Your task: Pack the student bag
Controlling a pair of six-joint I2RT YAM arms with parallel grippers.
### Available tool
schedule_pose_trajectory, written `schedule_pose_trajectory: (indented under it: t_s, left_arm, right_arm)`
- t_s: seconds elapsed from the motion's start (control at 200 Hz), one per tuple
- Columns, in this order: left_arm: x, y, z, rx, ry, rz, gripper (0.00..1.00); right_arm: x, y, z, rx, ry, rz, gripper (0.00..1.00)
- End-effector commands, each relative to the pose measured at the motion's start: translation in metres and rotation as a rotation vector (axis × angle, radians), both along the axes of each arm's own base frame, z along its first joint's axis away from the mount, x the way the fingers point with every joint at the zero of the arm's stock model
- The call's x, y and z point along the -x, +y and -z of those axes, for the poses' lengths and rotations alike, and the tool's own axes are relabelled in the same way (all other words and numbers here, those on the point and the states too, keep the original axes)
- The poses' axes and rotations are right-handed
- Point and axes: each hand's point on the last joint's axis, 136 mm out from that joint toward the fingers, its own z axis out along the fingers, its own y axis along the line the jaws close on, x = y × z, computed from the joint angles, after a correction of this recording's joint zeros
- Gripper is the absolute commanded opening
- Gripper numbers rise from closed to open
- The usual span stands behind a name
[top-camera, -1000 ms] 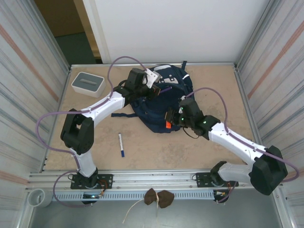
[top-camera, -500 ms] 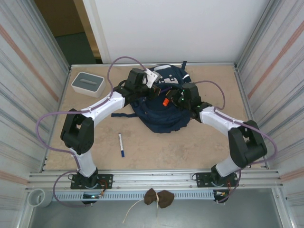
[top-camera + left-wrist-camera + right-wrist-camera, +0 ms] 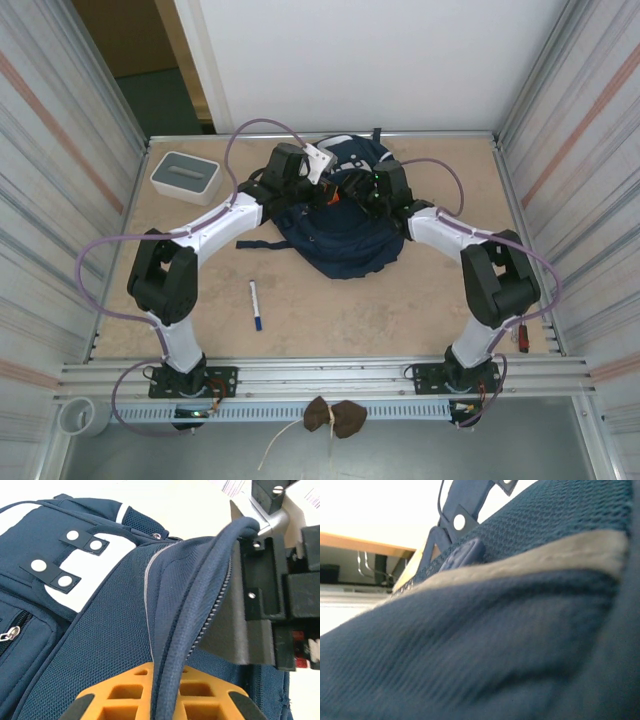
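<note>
- Movement on the right: a second ago the right fingers (image 3: 350, 190) sat low at the near side of the student bag (image 3: 345, 240). Now they have swung up and over to its far end, right at the mouth.
- Left fingers (image 3: 232, 630) have not budged through all that. They are clamped on the bag's piped zipper rim and hold it lifted so the opening gapes.
- The right wrist camera is nose-to-fabric, all blue weave and one pale stripe. I cannot tell how wide those fingers stand or whether they carry anything. From above there is a speck of orange at their tips, too small to name.
- The bag lies at the far middle of the desk (image 3: 330, 320), between the two arms, with a dark strap (image 3: 255, 243) trailing off to its left.
- My read: with one side holding the mouth open and the other arriving at it, this looks like the putting-in step.
- A white pen (image 3: 256, 304) with a blue tip lies on the desk, well apart from the bag on the near side. A white-and-grey box (image 3: 186, 176) sits in the far left corner. So the packing looks far from finished.
</note>
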Motion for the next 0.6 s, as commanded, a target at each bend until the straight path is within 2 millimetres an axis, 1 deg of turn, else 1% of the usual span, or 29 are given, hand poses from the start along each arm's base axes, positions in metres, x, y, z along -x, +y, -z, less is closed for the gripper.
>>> schedule_pose_trajectory:
  t_s: [0.0, 0.1, 0.165, 0.235, 0.326, 0.421, 0.511, 0.596]
  left_arm:
    - [0.003, -0.007, -0.071, 0.121, -0.141, 0.031, 0.0]
    - [0.0, -0.005, -0.071, 0.124, -0.14, 0.023, 0.0]
    - [-0.001, -0.003, -0.071, 0.128, -0.138, 0.02, 0.0]
    - [-0.001, -0.002, -0.071, 0.127, -0.141, 0.018, 0.0]
    - [-0.003, -0.001, -0.072, 0.123, -0.146, 0.011, 0.0]
    - [-0.004, 0.001, -0.072, 0.119, -0.148, 0.007, 0.0]
    - [-0.004, 0.001, -0.068, 0.114, -0.142, 0.008, 0.0]
    - [-0.004, 0.0, -0.065, 0.112, -0.132, 0.009, 0.0]
  right_arm:
    - [0.025, -0.012, -0.032, 0.094, -0.089, -0.067, 0.59]
    - [0.054, -0.025, -0.048, 0.2, -0.145, -0.104, 0.63]
    - [0.079, -0.03, -0.056, 0.312, -0.187, -0.13, 0.65]
    - [0.11, -0.023, -0.055, 0.408, -0.229, -0.175, 0.67]
    - [0.148, 0.002, -0.04, 0.479, -0.258, -0.276, 0.69]
    - [0.183, 0.038, -0.016, 0.518, -0.269, -0.399, 0.7]
    - [0.207, 0.073, 0.003, 0.58, -0.301, -0.516, 0.71]
    - [0.22, 0.102, 0.019, 0.649, -0.32, -0.618, 0.71]
